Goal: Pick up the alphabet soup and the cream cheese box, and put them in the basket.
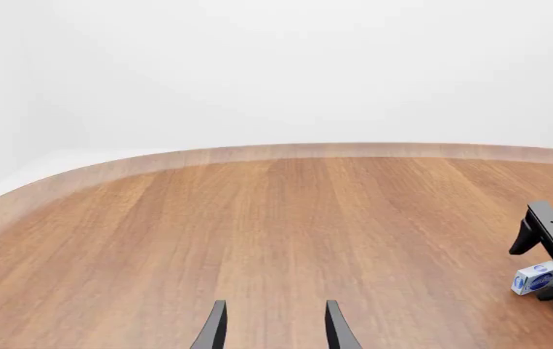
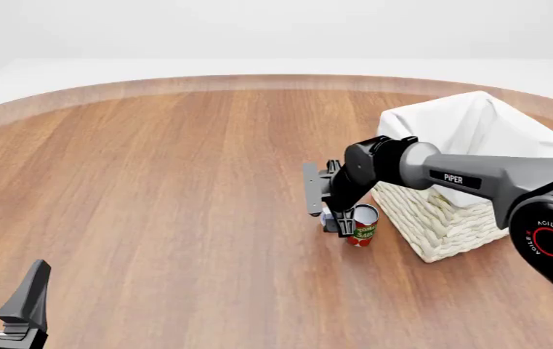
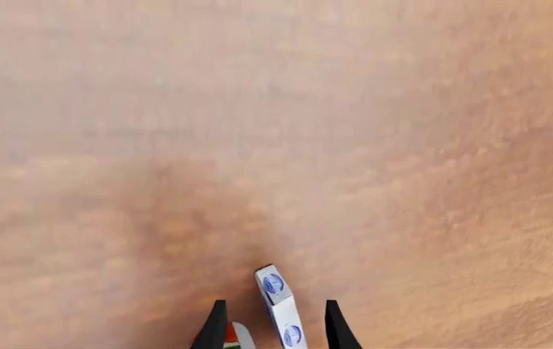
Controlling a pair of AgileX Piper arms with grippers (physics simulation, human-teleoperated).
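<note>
Your right gripper point(image 3: 271, 326) straddles the cream cheese box point(image 3: 278, 305), jaws apart; closing may clip the red can point(image 2: 362, 225); left gripper point(image 2: 3, 291) idles, spread.

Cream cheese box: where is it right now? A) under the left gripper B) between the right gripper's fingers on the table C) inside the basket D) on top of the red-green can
B: the right wrist view shows the cream cheese box between the right gripper's open fingers, on the table.

Tabletop point(image 2: 160, 189): brown wood-grain planks running away from the camera, with a curved far edge and a paler band along it. Beyond it — a plain white floor point(image 2: 256, 67) and white walls point(image 1: 286, 65). Lighting even, soft — shadows faint.
</note>
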